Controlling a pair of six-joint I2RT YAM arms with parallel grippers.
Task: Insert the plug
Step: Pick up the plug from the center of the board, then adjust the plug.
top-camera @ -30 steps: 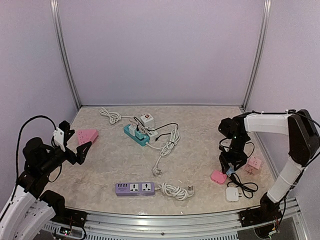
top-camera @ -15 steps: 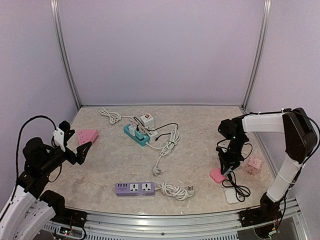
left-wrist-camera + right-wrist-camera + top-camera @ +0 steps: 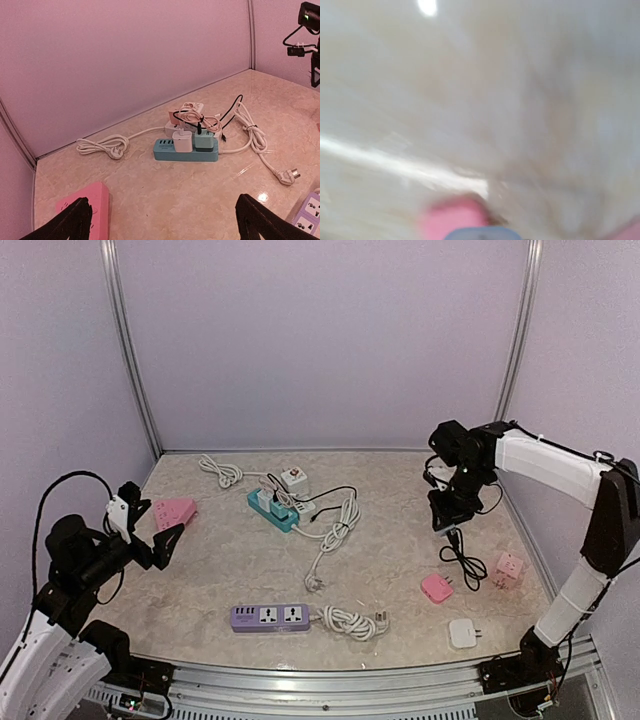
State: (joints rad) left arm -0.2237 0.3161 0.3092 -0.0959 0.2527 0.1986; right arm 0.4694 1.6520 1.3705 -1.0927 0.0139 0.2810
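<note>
1. Right pincer [image 3: 446,522] is hanging above the right side of the tabletop [image 3: 220,570]. Its jaws are drawn close together and are clamping the pale blue plug of a black cable [image 3: 461,562]. The cable is dangling from it, and its loop is resting on the marbled surface just below.
2. Left pincer [image 3: 164,210] is hovering over the near left corner, its jaws standing wide apart and gripping nothing.
3. Teal power strip [image 3: 272,510] is lying toward the back centre, carrying a white charger and a grey-green one, with white and black cords tangling beside it.
4. Purple power strip [image 3: 269,617] is lying near the front edge with its sockets facing up, and its bundled white cord [image 3: 348,621] is lying just to the right of it.
5. Pink power strip [image 3: 175,510] is lying at the left side.
6. Pink cube socket [image 3: 509,568] is sitting near the right edge. A flat pink adapter [image 3: 436,588] is lying just beside the cable's loop, and a white adapter [image 3: 463,631] is lying nearer the front.
7. Right wrist view is showing only blur: pale tabletop and a pink smear at its lower edge.
</note>
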